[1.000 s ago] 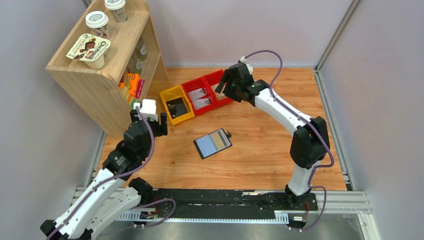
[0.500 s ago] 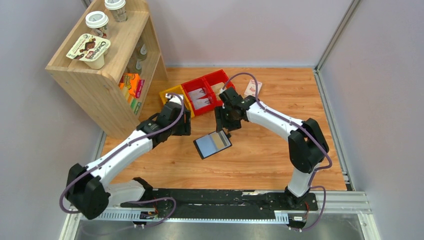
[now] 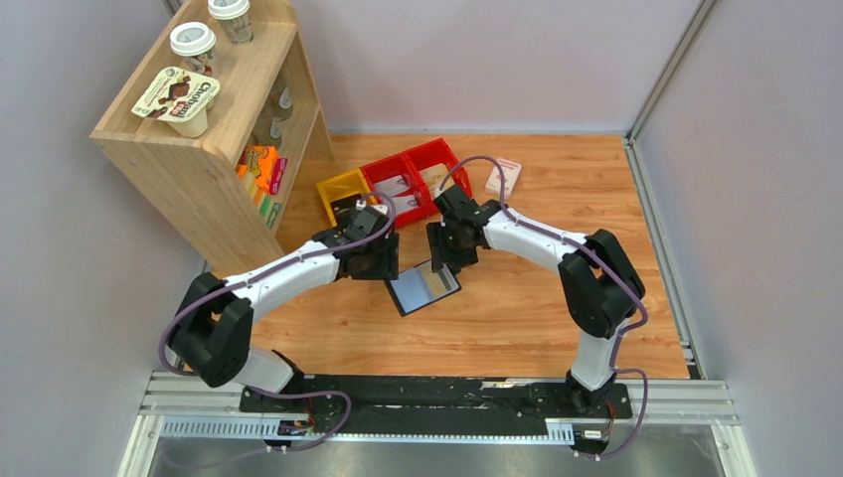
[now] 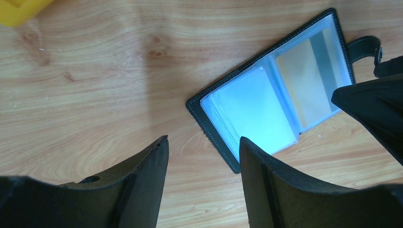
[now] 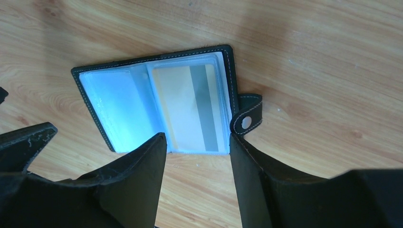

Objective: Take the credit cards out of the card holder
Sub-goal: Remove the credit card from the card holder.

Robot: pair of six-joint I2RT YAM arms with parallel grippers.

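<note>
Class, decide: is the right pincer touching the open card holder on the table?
Cannot tell. In the right wrist view the right pincer overlaps the card holder at its near edge, but no view shows contact or a gap plainly.

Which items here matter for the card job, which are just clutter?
Job: card holder, lying open; credit card in its pocket.
Clutter: yellow bin, red bins, white-and-red box, wooden shelf, cups.
</note>
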